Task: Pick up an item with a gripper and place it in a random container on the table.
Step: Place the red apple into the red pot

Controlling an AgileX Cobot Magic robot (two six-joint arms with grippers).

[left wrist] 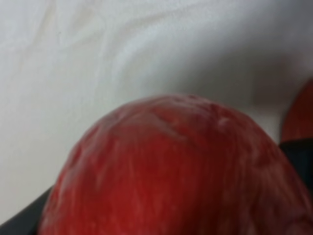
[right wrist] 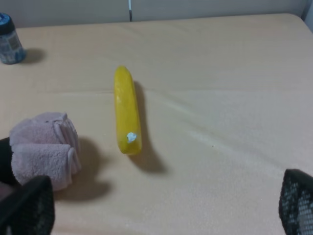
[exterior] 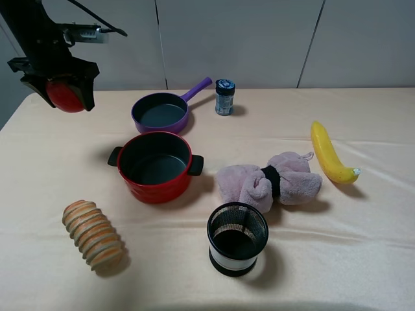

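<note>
My left claw (exterior: 67, 100) is clenched on the red apple (exterior: 63, 94), held high over the table's (exterior: 363, 246) far left edge; how squarely I grip is blurred. I judge this the carry: next, swing right over the purple pan, lower, release.

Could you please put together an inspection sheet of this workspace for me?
Surface: table covered in beige cloth, lightly creased.
Job's things: apple held clear of the cloth at the far left; purple pan upright and empty.
Clutter: red pot, blue-lidded jar, banana, pink plush, mesh cup, ridged roll.
Grippers: left gripper shut on the apple; right gripper open, holding nothing.
Cables: one dark cable above the left gripper, away from the items.
Surroundings: grey panelled wall.
</note>
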